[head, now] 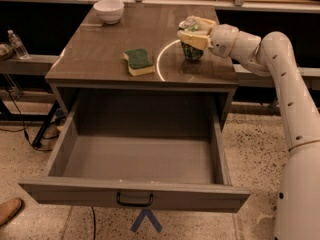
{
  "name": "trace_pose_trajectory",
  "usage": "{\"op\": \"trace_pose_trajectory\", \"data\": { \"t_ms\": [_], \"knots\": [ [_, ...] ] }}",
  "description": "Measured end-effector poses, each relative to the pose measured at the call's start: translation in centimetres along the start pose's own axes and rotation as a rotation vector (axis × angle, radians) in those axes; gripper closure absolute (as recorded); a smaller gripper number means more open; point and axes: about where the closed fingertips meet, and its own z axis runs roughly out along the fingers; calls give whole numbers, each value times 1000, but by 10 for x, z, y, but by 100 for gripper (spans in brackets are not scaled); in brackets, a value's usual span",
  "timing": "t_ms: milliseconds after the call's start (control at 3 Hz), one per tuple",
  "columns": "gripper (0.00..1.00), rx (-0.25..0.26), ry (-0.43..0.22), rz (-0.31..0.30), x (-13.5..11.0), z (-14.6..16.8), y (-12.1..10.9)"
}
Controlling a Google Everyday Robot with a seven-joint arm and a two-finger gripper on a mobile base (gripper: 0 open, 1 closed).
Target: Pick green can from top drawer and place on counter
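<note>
The green can (191,50) stands upright on the counter (100,54), at its right, just right of the thin white arc (159,66). My gripper (192,34) reaches in from the right and sits over the can's top, opening. The can's lower part shows below the gripper, with its reflection on the glossy top. The top drawer (75,194) is pulled fully open below the counter, and its grey floor holds nothing. Its black handle (134,200) is at the centre of the front panel.
A green-topped yellow sponge (138,61) lies on the counter left of the arc. A white bowl (109,10) stands at the back left. A water bottle (17,44) is on a shelf at far left. A brown shoe (9,210) and cables lie on the floor at left.
</note>
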Motion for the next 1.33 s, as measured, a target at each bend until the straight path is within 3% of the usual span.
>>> {"op": "trace_pose_trajectory", "data": {
  "t_ms": [333, 1000, 1333],
  "knots": [
    [0, 31, 5, 1, 1, -20, -1],
    [0, 124, 42, -35, -13, -75, -1],
    [0, 146, 63, -55, -19, -86, 2]
  ]
}}
